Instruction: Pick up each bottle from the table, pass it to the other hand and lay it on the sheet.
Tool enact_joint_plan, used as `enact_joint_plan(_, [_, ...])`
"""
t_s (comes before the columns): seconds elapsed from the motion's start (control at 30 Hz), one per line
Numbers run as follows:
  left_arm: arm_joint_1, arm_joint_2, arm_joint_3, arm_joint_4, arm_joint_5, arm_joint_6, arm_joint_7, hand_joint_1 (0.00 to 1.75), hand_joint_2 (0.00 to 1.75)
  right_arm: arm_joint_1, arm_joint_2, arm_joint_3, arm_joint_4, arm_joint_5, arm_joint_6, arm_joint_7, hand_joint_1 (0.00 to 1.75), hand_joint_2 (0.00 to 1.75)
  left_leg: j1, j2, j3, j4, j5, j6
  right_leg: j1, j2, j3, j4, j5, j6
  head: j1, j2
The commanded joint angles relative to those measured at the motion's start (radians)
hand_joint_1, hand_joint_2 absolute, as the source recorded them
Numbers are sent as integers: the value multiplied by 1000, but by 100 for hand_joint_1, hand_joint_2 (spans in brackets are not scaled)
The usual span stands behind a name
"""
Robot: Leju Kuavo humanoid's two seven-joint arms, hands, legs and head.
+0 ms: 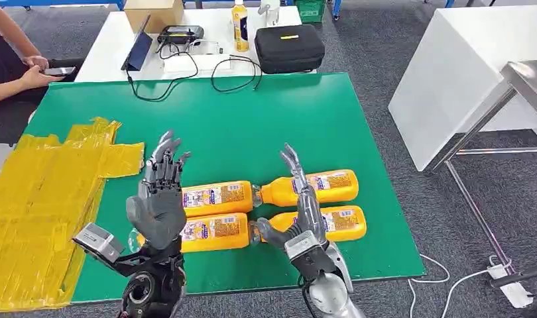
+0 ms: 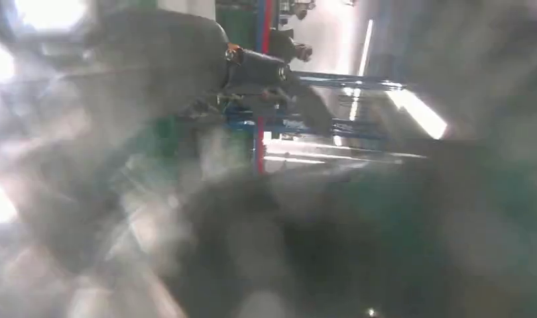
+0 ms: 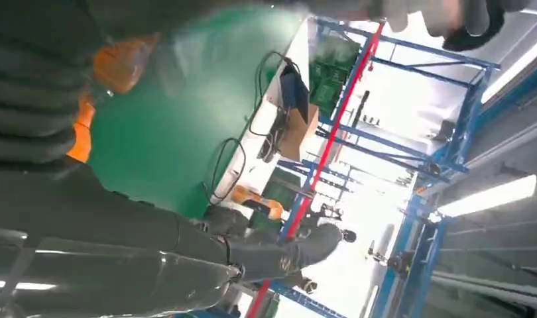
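Several orange bottles lie on their sides in two rows near the front of the green table (image 1: 252,119). In the far row are a left bottle (image 1: 218,197) and a right bottle (image 1: 319,187). The near row holds a left bottle (image 1: 213,232) and a right bottle (image 1: 342,222). My left hand (image 1: 158,199) is raised over the left ends of the left pair, fingers up and apart, holding nothing. My right hand (image 1: 304,212) stands edge-on over the right pair, fingers straight, empty. The yellow sheet (image 1: 40,199) covers the table's left side. The right wrist view shows an orange bottle (image 3: 120,66) past my fingers (image 3: 272,255).
Behind the green table a white table (image 1: 113,40) carries a black case (image 1: 289,48), a tablet (image 1: 138,48), cables and an upright bottle (image 1: 240,25). A person (image 1: 14,73) sits at the far left with a phone. A white block (image 1: 451,79) and a metal table (image 1: 518,86) stand to the right.
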Motion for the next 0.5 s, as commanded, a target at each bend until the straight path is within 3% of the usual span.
enact_joint_plan(0.03, [17, -16, 112, 56, 11, -32, 1, 0, 0, -42, -82, 111, 135, 275, -121, 146, 0, 175, 1, 2, 5, -4, 0, -2, 1, 1, 4, -4, 1, -1, 0, 0])
enact_joint_plan(0.1, [38, -21, 132, 48, -7, -28, 1, 0, 0, -42, -105, 137, 156, 383, -145, 243, 0, 175, 2, 3, 6, -4, 0, -2, 2, 2, 5, -5, 1, -2, 0, 0])
enact_joint_plan(0.23, [66, -25, 161, 12, -2, -41, 1, 0, 0, -13, -157, 122, 159, 466, -172, 316, 0, 175, 1, 2, 5, -4, 0, -2, 1, 0, 5, -4, 1, -1, 0, 0])
enact_joint_plan(0.5, [108, -27, 191, -38, 0, -48, 1, 0, 0, 81, -277, -9, 19, 532, -152, 367, 0, 175, 1, -1, 3, -2, 0, -1, 1, -3, 4, -3, 0, -1, 0, 0])
